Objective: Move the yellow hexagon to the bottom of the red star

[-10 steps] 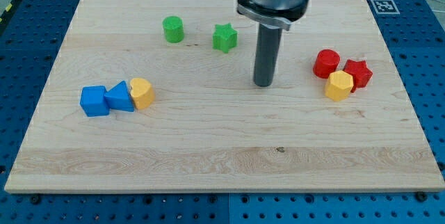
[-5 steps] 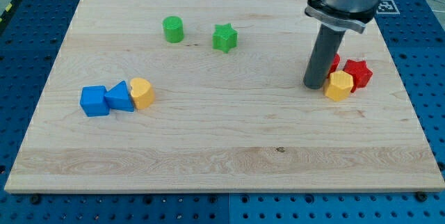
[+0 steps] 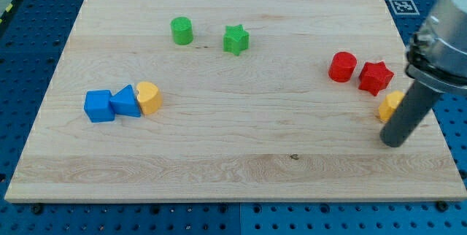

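Note:
The yellow hexagon (image 3: 389, 106) lies near the board's right edge, below and slightly right of the red star (image 3: 375, 76), and is partly hidden by my rod. My tip (image 3: 392, 143) rests on the board just below the hexagon, at the view's right. A red cylinder (image 3: 342, 67) stands left of the red star.
A green cylinder (image 3: 182, 31) and a green star (image 3: 236, 39) sit at the upper middle. A blue cube (image 3: 98, 106), a blue triangle (image 3: 125, 101) and a yellow heart-shaped block (image 3: 149, 98) cluster at the left. The board's right edge (image 3: 430, 111) is close to my tip.
My rod swept from the board's middle to the right and down. The yellow hexagon moved right and down, from beside the star's lower left to below it.

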`<state>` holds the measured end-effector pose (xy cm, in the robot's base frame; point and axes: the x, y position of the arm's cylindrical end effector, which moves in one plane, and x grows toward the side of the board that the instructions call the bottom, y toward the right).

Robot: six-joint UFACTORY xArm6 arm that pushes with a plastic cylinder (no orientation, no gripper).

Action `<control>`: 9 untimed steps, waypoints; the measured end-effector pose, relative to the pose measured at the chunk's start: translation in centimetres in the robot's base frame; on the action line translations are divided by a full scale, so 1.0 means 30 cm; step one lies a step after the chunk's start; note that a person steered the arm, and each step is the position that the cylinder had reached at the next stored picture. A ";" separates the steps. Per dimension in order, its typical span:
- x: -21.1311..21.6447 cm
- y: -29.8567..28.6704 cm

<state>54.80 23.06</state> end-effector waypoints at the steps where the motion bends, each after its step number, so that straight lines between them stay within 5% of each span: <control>1: -0.023 0.151; 3: -0.107 0.312; 9: -0.203 0.136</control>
<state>48.71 27.16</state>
